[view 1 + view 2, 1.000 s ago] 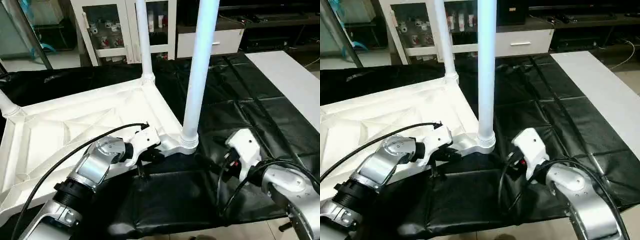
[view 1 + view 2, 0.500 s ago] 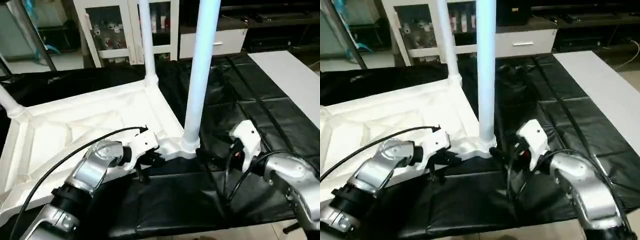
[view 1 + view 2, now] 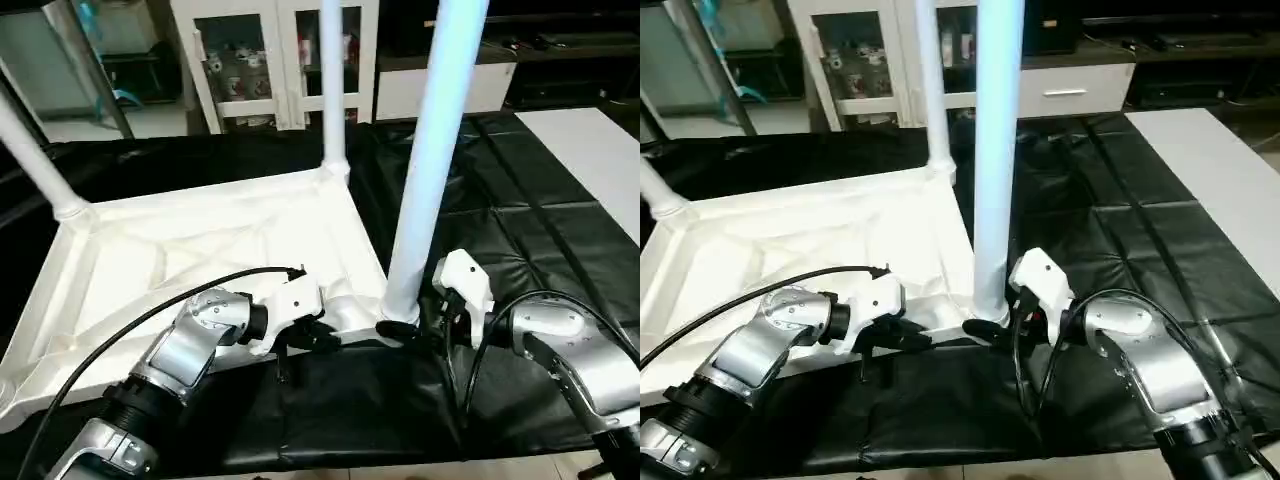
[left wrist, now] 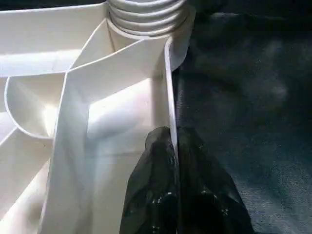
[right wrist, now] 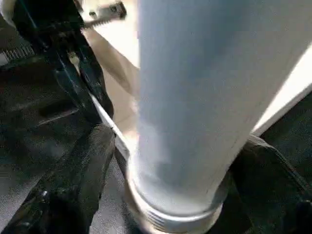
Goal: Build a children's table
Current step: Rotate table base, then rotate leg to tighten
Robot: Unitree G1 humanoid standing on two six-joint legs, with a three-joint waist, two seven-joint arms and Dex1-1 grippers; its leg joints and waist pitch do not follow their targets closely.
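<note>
The children's table lies upside down: its white ribbed tabletop (image 3: 200, 250) rests on the black-covered surface, and white legs stand up from its corner sockets. The near right leg (image 3: 432, 160) rises tall; another leg (image 3: 334, 90) stands at the far corner and a third leg (image 3: 40, 160) at the left. My left gripper (image 3: 322, 337) is shut on the tabletop's thin near rim (image 4: 169, 97), just beside that leg's socket. My right gripper (image 3: 398, 330) is open, one finger (image 5: 78, 180) on each side of the near right leg's base (image 5: 195, 97).
The black cover (image 3: 500, 220) spreads to the right and front of the tabletop. A white glass-door cabinet (image 3: 270, 60) and a low white drawer unit (image 3: 500, 85) stand behind. A white board (image 3: 600, 150) lies at the far right. My left arm's black cable (image 3: 150, 310) arcs over the tabletop.
My right gripper has moved left from the bare cover to the near right leg's base, and its fingers now straddle it. The left gripper kept its hold on the rim. The camera shifted.
</note>
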